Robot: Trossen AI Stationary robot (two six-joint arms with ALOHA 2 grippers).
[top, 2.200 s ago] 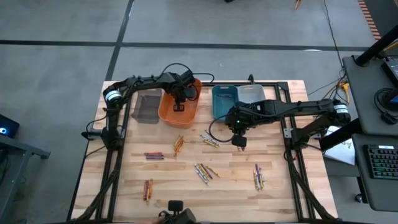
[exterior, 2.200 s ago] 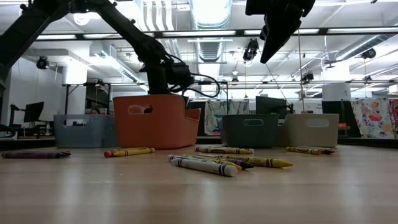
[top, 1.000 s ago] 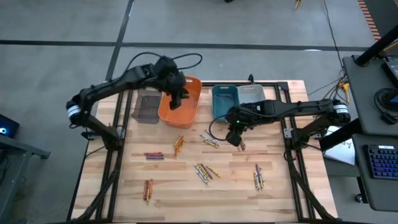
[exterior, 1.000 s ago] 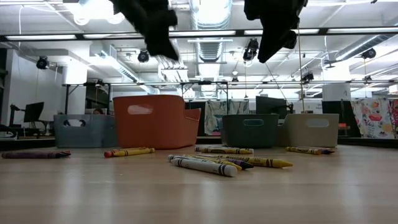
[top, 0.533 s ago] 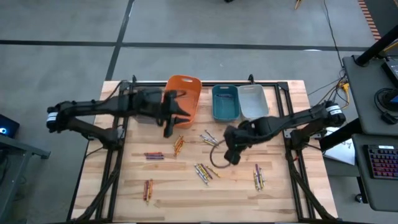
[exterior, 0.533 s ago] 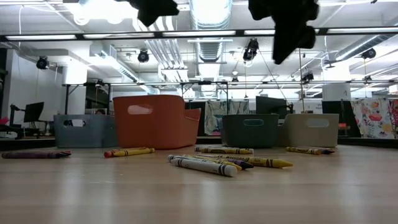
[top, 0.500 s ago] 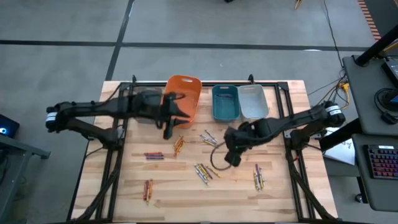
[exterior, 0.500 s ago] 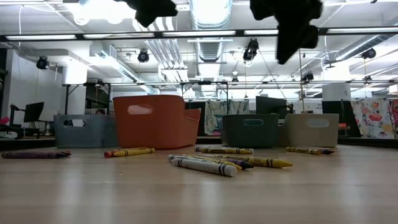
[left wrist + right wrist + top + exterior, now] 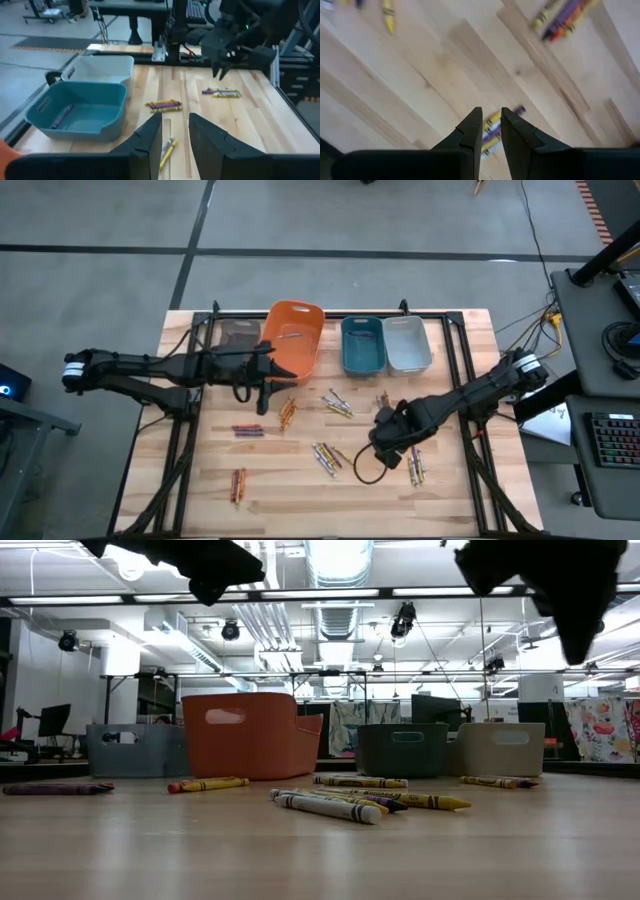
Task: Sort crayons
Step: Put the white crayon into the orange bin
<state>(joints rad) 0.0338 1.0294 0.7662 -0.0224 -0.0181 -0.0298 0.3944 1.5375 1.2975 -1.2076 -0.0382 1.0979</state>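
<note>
Crayons lie in loose groups on the wooden table: orange ones (image 9: 287, 413), purple ones (image 9: 247, 429), an orange pair (image 9: 238, 483), a mixed group (image 9: 327, 455), yellow ones (image 9: 337, 403) and a mixed group (image 9: 415, 465). One grey-white crayon (image 9: 289, 335) lies in the orange bin (image 9: 300, 363); a purple crayon (image 9: 62, 116) lies in the teal bin (image 9: 107, 102). My left gripper (image 9: 262, 397) hovers near the orange bin's near side, open by a narrow gap and empty (image 9: 175, 134). My right gripper (image 9: 384, 452) hovers between the two mixed groups, open by a narrow gap and empty (image 9: 491, 125).
Four bins stand in a row at the far edge: brown-grey (image 9: 238, 335), orange, teal (image 9: 362, 345) and light grey (image 9: 405, 345). Bare wood shows along the near edge (image 9: 330, 500). In the low view both grippers hang high above the crayons (image 9: 330, 805).
My left gripper has drawn back from above the orange bin toward the table's near side. My right gripper has moved toward the near edge, from beside the yellow crayons to between the two mixed groups. No crayon on the table has moved.
</note>
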